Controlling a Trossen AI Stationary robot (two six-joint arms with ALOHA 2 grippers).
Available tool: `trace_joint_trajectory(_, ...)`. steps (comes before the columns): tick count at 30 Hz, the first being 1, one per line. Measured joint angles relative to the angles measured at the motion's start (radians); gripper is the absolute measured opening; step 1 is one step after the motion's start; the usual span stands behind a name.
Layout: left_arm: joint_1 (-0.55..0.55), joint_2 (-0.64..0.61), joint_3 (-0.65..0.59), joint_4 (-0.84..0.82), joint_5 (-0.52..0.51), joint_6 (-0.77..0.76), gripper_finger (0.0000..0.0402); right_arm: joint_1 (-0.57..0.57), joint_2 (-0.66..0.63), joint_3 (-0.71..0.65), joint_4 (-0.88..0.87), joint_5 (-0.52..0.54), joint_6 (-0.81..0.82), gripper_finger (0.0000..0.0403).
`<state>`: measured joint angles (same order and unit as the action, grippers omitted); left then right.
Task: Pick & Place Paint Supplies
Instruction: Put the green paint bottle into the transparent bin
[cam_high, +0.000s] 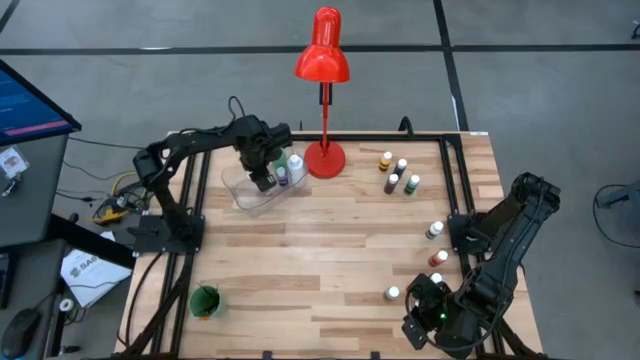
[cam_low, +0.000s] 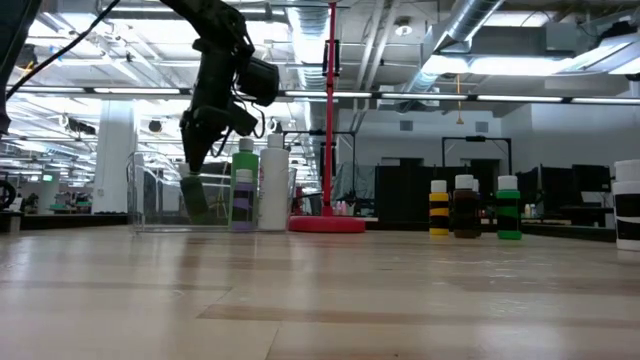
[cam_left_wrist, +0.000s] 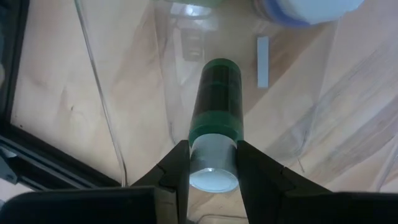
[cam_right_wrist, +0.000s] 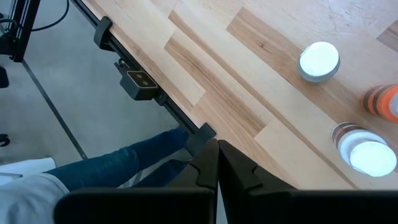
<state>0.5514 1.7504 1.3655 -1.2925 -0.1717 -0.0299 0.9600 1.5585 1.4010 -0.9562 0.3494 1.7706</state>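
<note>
Our left gripper (cam_left_wrist: 212, 163) pinches the white cap of a green bottle (cam_left_wrist: 215, 99) hanging upright, directly over the clear bin (cam_high: 243, 192).

Counted from above: one clear bin (cam_high: 252, 192) near the desk's (cam_high: 320, 250) far left corner, holding three paint bottles, a fourth one green-banded (cam_left_wrist: 215, 127) and clamped in the left tool (cam_left_wrist: 212, 163). Four bottles (cam_high: 399, 175) cluster near the far right corner. Four more (cam_high: 434, 231) are strung along the right edge. One red lamp (cam_high: 322, 60). One green cup (cam_high: 205, 301). Two arms.
</note>
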Motion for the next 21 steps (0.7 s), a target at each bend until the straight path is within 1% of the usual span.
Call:
trace_joint_trajectory(8, 0.0, 0.0, 0.0, -0.103, -0.005, 0.031, 0.0092, 0.001, 0.0, 0.0, 0.0, 0.0, 0.0, 0.0001)
trace_joint_trajectory(18, 0.003, 0.0, 0.0, -0.114, -0.005, 0.034, 0.0105, 0.002, 0.0, 0.0, 0.0, 0.0, -0.001, 0.0001)
trace_joint_trajectory(21, 0.014, 0.0, -0.02, -0.116, -0.006, 0.034, 0.0105, 0.002, 0.0, 0.0, 0.001, 0.0, -0.016, 0.0001)
